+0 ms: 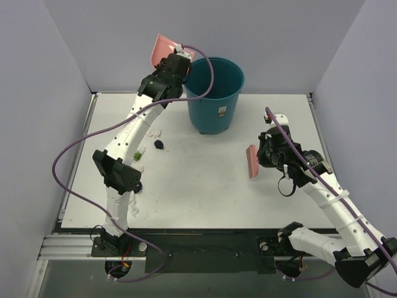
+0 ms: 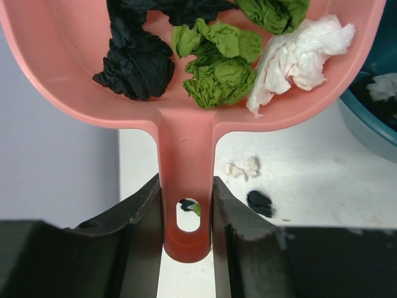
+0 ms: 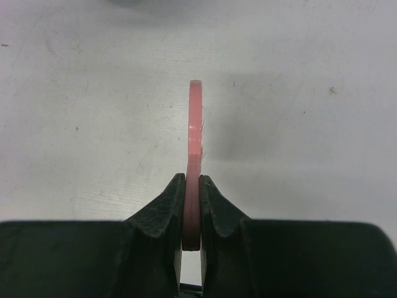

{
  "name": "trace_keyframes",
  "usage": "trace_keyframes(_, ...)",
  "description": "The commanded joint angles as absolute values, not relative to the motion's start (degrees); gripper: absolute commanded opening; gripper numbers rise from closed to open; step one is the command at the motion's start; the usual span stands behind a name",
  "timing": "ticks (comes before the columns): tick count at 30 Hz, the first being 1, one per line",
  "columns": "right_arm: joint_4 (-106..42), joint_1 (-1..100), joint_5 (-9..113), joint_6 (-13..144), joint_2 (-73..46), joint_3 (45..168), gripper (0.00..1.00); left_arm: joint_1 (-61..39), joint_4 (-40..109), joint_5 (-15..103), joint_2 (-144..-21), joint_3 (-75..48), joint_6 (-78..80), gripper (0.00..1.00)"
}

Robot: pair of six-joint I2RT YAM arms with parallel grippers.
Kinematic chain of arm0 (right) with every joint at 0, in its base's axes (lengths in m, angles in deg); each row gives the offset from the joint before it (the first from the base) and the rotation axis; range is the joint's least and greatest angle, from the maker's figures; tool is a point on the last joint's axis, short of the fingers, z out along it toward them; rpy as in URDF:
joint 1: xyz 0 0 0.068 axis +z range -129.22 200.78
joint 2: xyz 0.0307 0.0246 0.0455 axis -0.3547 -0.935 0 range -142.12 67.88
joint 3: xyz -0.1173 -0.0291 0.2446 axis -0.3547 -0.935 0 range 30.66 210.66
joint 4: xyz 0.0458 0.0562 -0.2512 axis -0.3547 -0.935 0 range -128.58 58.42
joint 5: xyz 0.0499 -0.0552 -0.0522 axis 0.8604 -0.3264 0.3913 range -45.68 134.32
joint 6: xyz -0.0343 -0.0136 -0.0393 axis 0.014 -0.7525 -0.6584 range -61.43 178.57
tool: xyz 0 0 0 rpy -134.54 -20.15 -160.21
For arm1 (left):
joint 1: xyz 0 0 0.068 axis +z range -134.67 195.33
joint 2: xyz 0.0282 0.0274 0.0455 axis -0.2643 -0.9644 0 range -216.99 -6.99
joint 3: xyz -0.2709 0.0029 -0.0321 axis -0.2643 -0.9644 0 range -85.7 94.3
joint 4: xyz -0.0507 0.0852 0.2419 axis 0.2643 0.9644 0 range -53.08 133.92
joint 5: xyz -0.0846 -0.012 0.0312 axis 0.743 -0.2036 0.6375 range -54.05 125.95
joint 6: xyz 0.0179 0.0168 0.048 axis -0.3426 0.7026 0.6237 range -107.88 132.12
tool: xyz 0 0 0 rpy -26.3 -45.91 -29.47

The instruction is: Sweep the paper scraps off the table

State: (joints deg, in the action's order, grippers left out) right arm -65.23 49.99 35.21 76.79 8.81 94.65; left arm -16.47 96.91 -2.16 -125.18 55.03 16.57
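Note:
My left gripper [image 1: 175,59] [image 2: 186,211] is shut on the handle of the pink dustpan [image 1: 163,48] [image 2: 62,62], held high beside the left rim of the teal bin [image 1: 214,93]. Black [image 2: 133,68], green [image 2: 217,68] and white [image 2: 301,53] paper scraps lie in the pan. More scraps rest on the table [image 1: 205,186] below: two black ones [image 1: 159,144] [image 2: 259,202], a green one [image 1: 138,155] and several white ones [image 1: 155,132] [image 2: 243,167]. My right gripper [image 1: 263,155] [image 3: 192,192] is shut on the pink brush [image 1: 252,161] [image 3: 194,136], well above the table at mid-right.
The teal bin [image 2: 372,118] stands upright at the back centre of the table. Grey walls close off the left, back and right sides. The left arm stretches over the left part of the table, above the loose scraps.

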Motion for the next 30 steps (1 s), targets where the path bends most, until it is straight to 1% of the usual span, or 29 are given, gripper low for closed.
trace_keyframes(1, -64.6, 49.7, 33.5, 77.7, 10.3, 93.8, 0.0, -17.9, 84.9, -11.5, -126.8, 56.6, 27.8, 0.0)
trace_keyframes(8, -63.8, 49.9, 33.8, 78.0, 9.5, 93.8, 0.0, -21.9, 65.9, -19.6, -128.4, 51.2, 43.5, 0.0)
trace_keyframes(10, -63.6, 49.8, 33.8, 78.2, 9.6, 93.7, 0.0, -23.3, 56.4, -22.6, -129.8, 49.7, 50.4, 0.0)
trace_keyframes(12, -63.5, 49.9, 33.9, 78.1, 9.7, 93.8, 0.0, -23.7, 52.2, -24.0, -130.8, 49.0, 55.2, 0.0)
trace_keyframes(16, -63.5, 50.0, 33.9, 78.2, 10.0, 93.8, 0.0, -23.9, 48.6, -24.0, -131.9, 48.0, 58.9, 0.0)
trace_keyframes(20, -63.1, 50.1, 33.9, 78.4, 10.6, 93.3, 0.0, -24.0, 38.4, -25.2, -131.1, 41.8, 66.4, 0.0)
trace_keyframes(30, -62.6, 50.4, 34.3, 78.5, 10.7, 92.5, 0.0, -23.6, 20.1, -23.7, -127.2, 28.0, 77.6, 0.0)
